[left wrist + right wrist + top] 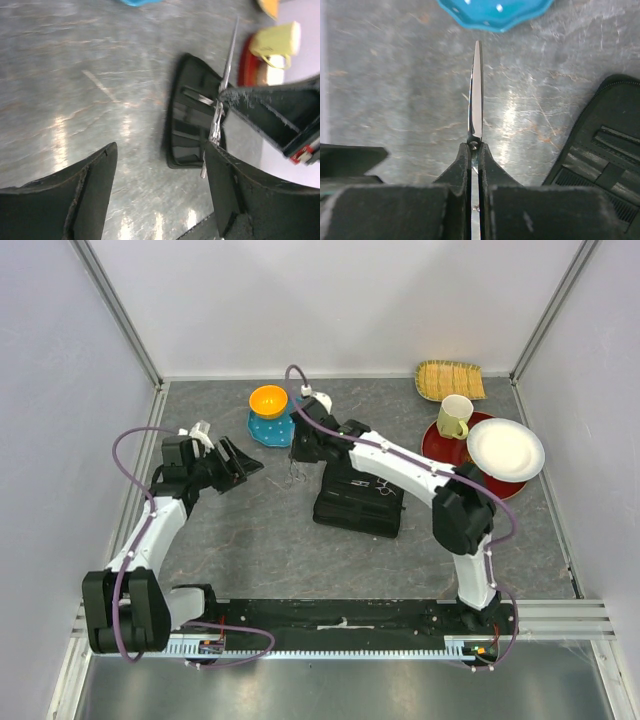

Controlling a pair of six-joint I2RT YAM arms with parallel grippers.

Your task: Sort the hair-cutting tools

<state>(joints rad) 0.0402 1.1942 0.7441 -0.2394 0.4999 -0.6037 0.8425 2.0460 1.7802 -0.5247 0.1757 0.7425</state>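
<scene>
Where the overhead camera looks down, the right arm (400,460) stretches from its base at the near edge up and leftward over the black case (360,505). Its elbow is bent and its wrist ends past the case's far left corner. The right gripper (297,457) is pinched on the scissors (296,477), a thin silver sliver over the grey table (260,540), near the blue dish (262,430). The left arm (150,525) bends up from the near left corner. The left gripper (240,465) points right toward the scissors, fingers spread, nothing between them.

From the left wrist, the left gripper's (160,190) two dark fingers (85,195) stand wide apart low in the picture. Beyond them the right gripper (223,97) clamps the scissors (229,55) near their middle. The closed blades taper up to a fine point; the lower end is blurred, in front of the case (190,130).

From the right wrist, the fingers (455,175) are pressed together on the scissors (477,90) at the pivot screw. The slim, bright blades lie shut and run straight toward the blue dish (495,12), apart from it, with the case (600,150) at the right.
</scene>
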